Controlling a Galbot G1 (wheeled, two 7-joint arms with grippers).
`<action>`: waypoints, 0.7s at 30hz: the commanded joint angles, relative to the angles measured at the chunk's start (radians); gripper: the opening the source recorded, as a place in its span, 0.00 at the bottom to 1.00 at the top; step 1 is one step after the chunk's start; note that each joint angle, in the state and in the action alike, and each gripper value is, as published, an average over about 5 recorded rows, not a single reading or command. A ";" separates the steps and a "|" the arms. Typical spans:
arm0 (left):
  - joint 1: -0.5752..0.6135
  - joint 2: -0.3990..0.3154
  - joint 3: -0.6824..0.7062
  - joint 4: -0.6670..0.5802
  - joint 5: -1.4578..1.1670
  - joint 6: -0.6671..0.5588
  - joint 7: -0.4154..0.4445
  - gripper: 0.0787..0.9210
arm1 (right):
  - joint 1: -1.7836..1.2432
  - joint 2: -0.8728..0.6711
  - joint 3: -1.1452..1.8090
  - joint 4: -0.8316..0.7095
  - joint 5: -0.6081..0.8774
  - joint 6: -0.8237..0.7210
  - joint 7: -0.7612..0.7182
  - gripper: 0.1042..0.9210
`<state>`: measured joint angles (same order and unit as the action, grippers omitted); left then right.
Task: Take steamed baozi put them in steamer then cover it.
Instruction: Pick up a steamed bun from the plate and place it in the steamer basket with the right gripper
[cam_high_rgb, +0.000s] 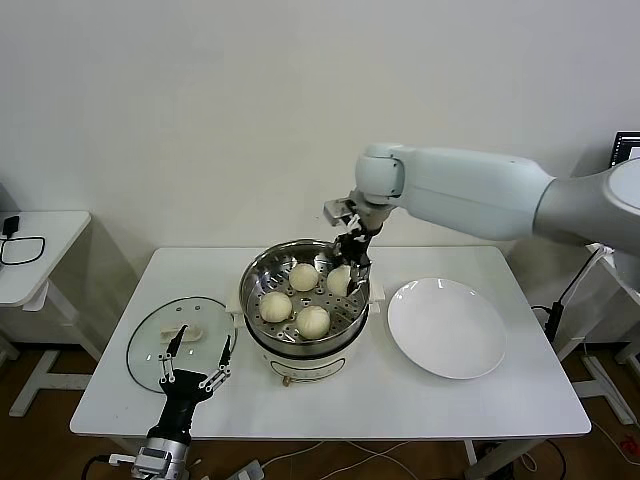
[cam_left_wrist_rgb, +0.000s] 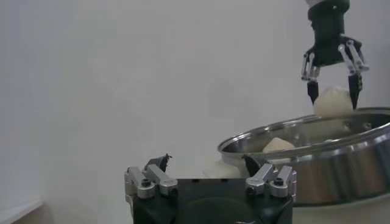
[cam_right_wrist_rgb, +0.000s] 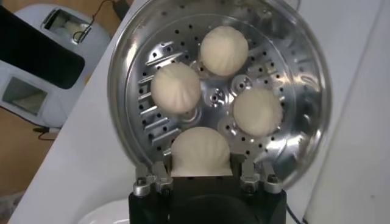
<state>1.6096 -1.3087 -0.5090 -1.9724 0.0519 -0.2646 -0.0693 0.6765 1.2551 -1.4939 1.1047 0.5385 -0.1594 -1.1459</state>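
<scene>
The steamer (cam_high_rgb: 258, 275) stands mid-table, a shiny steel pot with a perforated tray (cam_right_wrist_rgb: 152, 115). Three steamed baozi (cam_high_rgb: 303, 276) (cam_right_wrist_rgb: 224, 50) rest on that tray. My right gripper (cam_high_rgb: 350, 268) (cam_right_wrist_rgb: 201, 165) is shut on one more baozi (cam_right_wrist_rgb: 201, 151) (cam_left_wrist_rgb: 333, 100), holding it at rim height on the pot's far right side. The cover (cam_high_rgb: 150, 335), a glass lid with a white handle, lies flat on the table left of the steamer. My left gripper (cam_high_rgb: 196, 358) (cam_left_wrist_rgb: 206, 161) hovers open over the lid's near edge, nothing between its fingers.
An empty white plate (cam_high_rgb: 446, 327) sits to the right of the steamer. A small white side table (cam_high_rgb: 40, 250) with a black cable stands at the far left. The table's front edge runs just below the left gripper.
</scene>
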 joint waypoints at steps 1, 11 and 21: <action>0.002 0.000 -0.004 0.001 0.000 -0.002 0.000 0.88 | -0.070 0.075 -0.015 -0.095 -0.040 -0.009 0.018 0.66; 0.001 0.000 -0.007 0.006 -0.001 -0.003 0.000 0.88 | -0.105 0.082 -0.006 -0.141 -0.071 0.000 0.022 0.68; 0.001 0.002 -0.010 0.008 -0.002 -0.004 -0.003 0.88 | -0.114 0.081 0.002 -0.144 -0.079 0.003 0.029 0.86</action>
<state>1.6102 -1.3075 -0.5186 -1.9653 0.0503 -0.2679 -0.0712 0.5773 1.3252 -1.4952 0.9799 0.4714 -0.1573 -1.1219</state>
